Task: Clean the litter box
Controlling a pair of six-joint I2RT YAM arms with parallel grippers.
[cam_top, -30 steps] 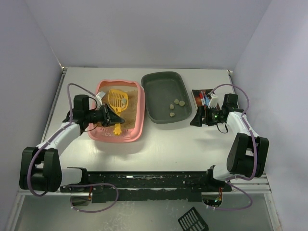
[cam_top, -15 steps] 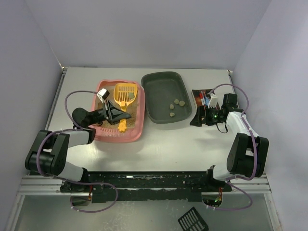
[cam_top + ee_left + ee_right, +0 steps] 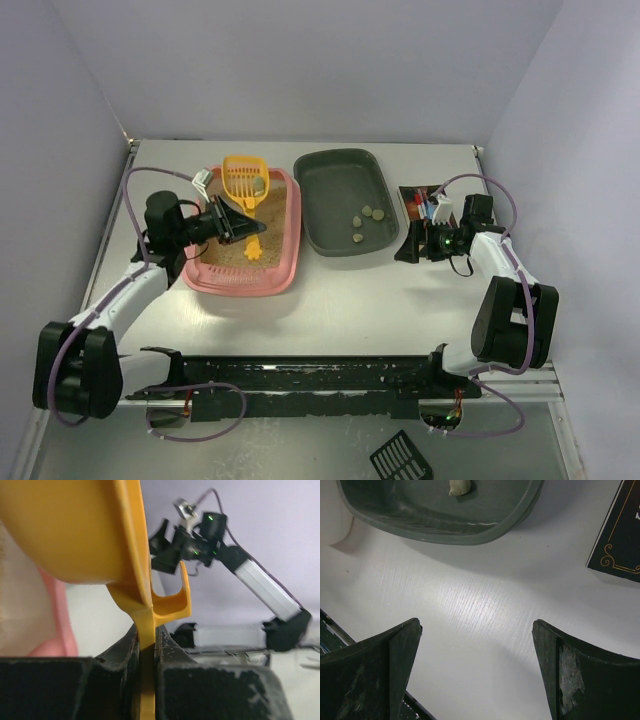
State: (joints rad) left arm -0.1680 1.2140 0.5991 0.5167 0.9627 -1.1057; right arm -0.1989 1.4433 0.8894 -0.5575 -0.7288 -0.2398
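Note:
The pink litter box [image 3: 285,232] with tan litter sits left of centre. My left gripper [image 3: 236,226] is over it, shut on the handle of a yellow slotted scoop [image 3: 245,180]. The scoop's head is over the box's far rim, and a small greyish clump seems to lie in it. In the left wrist view the handle [image 3: 146,630] is pinched between the jaws of my left gripper [image 3: 146,652], with the scoop head above and the pink box [image 3: 56,620] at the left. My right gripper [image 3: 408,246] is open and empty over bare table, also in its wrist view [image 3: 477,670].
A dark grey tray [image 3: 340,190] stands right of the litter box and holds four small clumps [image 3: 366,218]; its near rim shows in the right wrist view [image 3: 440,527]. A dark booklet [image 3: 420,200] lies beyond the right gripper, its corner in the right wrist view [image 3: 620,535].
My left arm has shifted and carried the scoop, so its head has moved from over the litter toward the box's far rim. The right arm has not moved.

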